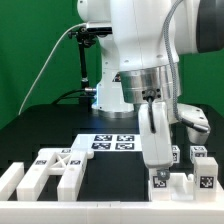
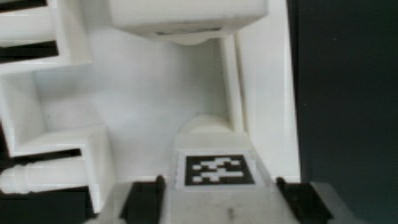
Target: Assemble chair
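The black table (image 1: 60, 125) has most of its free room in the middle and toward the back. From the marker board (image 1: 113, 142) rearward to the arm's base nothing lies in the way. A bare dark strip also runs forward from the board to the low white border rail (image 1: 110, 210) at the near edge.

The chair parts crowd the two front corners. On the exterior view's left lies a lattice chair piece (image 1: 55, 172), flat, close to the rail. On the exterior view's right a cluster of tagged blocks (image 1: 203, 165) stands spread out, with clear gaps between them.

The arm reaches down from above over that right-hand cluster, its wrist vertical and its fingers pointing straight at the table. The end effector (image 1: 158, 172) hangs right at the top of a tagged chair piece (image 1: 165, 185), just beside the other blocks.

From the wrist camera, the tagged chair piece (image 2: 217, 140) shows at the bottom centre of the view, its square tag facing up. The end effector (image 2: 217, 205) straddles the tag end, with the fingers (image 2: 146, 200) set apart on either side of it. The jaws are parted about the width of that end (whether the pads actually press the plastic I cannot tell). To one side of the piece there is only dark table.
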`<state>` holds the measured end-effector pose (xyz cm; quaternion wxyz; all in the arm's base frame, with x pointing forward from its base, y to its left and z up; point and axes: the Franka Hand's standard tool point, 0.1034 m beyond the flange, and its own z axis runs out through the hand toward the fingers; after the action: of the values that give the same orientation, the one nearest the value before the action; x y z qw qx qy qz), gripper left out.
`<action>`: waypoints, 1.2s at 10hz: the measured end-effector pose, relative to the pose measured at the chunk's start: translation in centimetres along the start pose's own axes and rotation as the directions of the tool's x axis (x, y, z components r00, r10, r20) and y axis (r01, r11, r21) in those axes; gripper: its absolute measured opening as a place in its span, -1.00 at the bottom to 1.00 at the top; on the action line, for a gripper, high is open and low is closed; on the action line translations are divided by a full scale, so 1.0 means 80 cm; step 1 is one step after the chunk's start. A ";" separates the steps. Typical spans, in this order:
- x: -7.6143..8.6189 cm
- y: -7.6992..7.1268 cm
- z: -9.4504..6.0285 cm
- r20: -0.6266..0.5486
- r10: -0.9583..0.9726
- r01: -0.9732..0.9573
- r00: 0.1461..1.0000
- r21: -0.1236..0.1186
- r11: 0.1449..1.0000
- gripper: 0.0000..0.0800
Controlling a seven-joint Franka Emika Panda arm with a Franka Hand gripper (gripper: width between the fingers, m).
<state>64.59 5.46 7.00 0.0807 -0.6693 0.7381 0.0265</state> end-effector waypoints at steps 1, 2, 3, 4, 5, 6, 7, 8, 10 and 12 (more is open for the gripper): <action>-0.001 0.000 0.000 -0.001 -0.016 0.016 1.000 -0.001 1.000 -0.16; -0.004 0.001 0.000 -0.013 -0.205 0.205 0.979 -0.011 0.979 0.18; -0.006 -0.001 -0.001 -0.011 -0.386 0.386 0.923 -0.011 0.923 0.49; -0.005 0.000 -0.001 -0.008 -0.551 0.550 0.835 -0.014 0.835 0.49; -0.005 0.000 0.000 -0.006 -0.645 0.645 0.764 -0.016 0.764 0.60; -0.004 0.000 0.000 -0.008 -0.670 0.670 0.742 -0.018 0.742 0.60; -0.003 0.000 -0.001 -0.009 -0.736 0.736 0.677 -0.021 0.677 0.62; -0.001 -0.001 -0.001 -0.010 -0.791 0.791 0.612 -0.022 0.612 0.62; 0.007 -0.009 -0.001 -0.070 -0.962 0.962 0.265 -0.044 0.269 0.62; 0.007 -0.008 0.000 -0.070 -0.939 0.940 0.336 -0.036 0.339 0.27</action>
<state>65.15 4.84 6.95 0.0561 -0.9720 0.2217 -0.0548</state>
